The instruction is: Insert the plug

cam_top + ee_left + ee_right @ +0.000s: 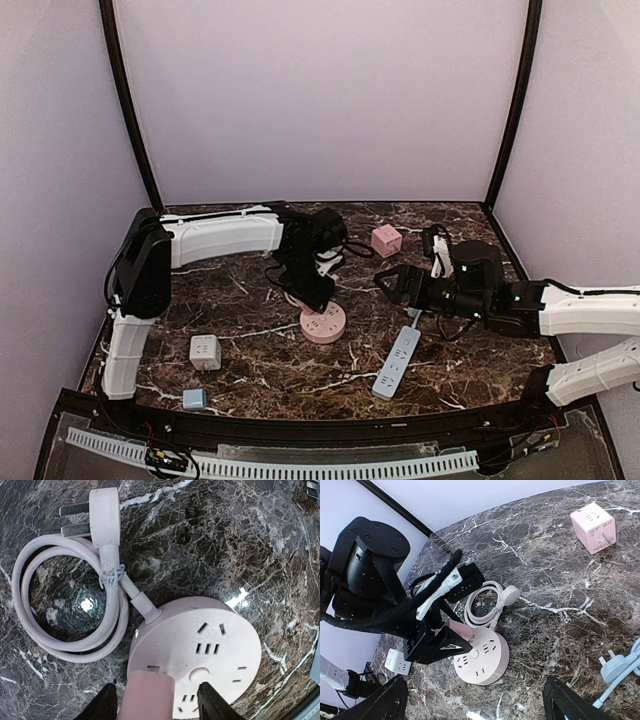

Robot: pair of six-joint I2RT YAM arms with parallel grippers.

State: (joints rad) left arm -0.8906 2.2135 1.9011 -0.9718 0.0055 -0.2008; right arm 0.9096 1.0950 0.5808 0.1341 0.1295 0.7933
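A pink plug block [147, 697] stands on the face of the round pink socket hub [210, 645], at the rim nearest the left wrist camera; its prongs are hidden. My left gripper [158, 702] straddles the block with its jaws open, a gap showing on each side. In the top view the left gripper [312, 297] hangs over the hub [323, 323]. The right wrist view shows the hub [482, 657] with the block [457, 630] under the left fingers [455, 647]. My right gripper [477, 705] is open and empty, hovering right of the hub [385, 283].
The hub's coiled cord [30, 625] and its own flat plug [102, 515] lie beside it. A pink cube adapter [386, 240] sits at the back. A pale blue power strip [397, 362] lies right of the hub. A white cube [205, 352] and a small blue cube [195, 399] sit front left.
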